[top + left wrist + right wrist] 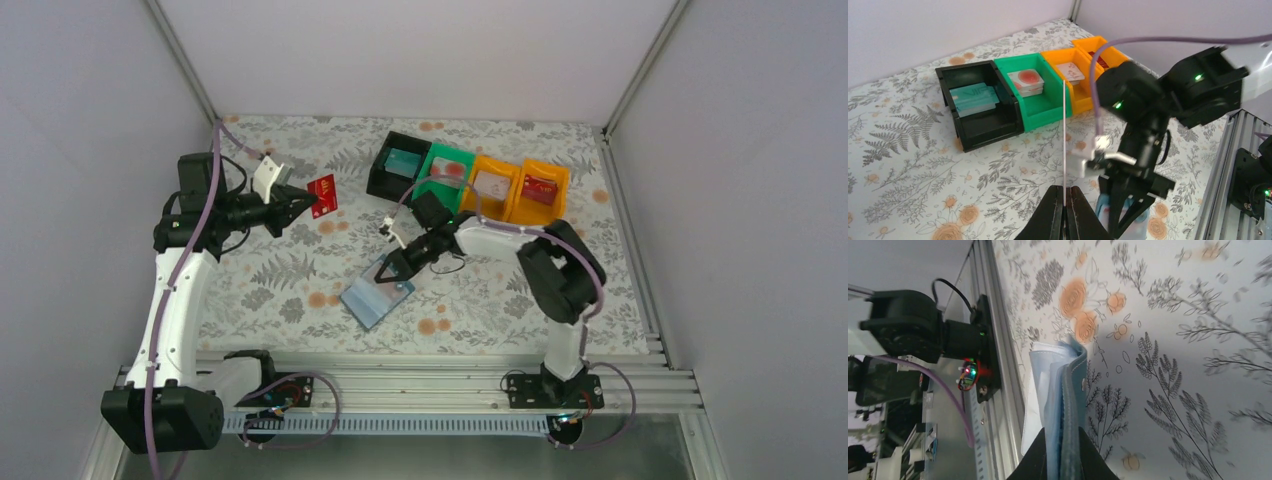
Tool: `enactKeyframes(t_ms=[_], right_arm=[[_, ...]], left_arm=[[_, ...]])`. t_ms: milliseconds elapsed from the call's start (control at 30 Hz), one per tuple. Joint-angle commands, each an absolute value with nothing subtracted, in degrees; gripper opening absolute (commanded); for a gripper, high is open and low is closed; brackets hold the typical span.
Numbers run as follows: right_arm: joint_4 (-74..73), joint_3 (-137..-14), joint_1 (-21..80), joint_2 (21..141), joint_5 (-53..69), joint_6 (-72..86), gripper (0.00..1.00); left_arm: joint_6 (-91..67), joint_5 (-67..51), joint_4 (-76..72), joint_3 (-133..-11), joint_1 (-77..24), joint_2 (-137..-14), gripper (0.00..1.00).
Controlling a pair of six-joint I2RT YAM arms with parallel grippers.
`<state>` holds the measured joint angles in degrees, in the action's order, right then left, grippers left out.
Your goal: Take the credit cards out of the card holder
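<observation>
Nearest, our right gripper (392, 268) clamps the wallet (375, 300) to steady it; far left, our left gripper (303, 205) pinches a red card (322, 196), held clear of the table.

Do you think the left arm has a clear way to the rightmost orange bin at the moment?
Probably not directly: the right arm and its purple cable stand between the left gripper and that orange bin.

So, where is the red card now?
In the top view, the red card sits in the shut left gripper, left of the black bin.
</observation>
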<state>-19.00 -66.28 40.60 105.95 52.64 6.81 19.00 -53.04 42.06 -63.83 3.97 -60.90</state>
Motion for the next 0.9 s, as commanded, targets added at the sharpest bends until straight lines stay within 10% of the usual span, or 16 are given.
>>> enactKeyframes(t_ms=[0, 267, 467, 867], right_arm=[[-21.6, -73.1, 42.7, 112.4, 57.7, 4.2, 0.06], [-27.5, -80.3, 39.6, 115.8, 46.5, 3.2, 0.44], [-29.0, -81.4, 38.9, 101.2, 27.6, -2.4, 0.51], [-17.2, -79.6, 42.1, 82.2, 45.2, -8.9, 0.50]], left_arm=[[19.1, -54.2, 41.5, -63.7, 4.3, -60.8, 0.02], [20.0, -55.9, 41.9, -63.2, 4.3, -61.8, 0.02], [21.6, -62.3, 42.4, -62.3, 4.2, -62.7, 0.02], [30.0, -76.5, 48.6, -64.0, -1.4, -63.7, 0.03]])
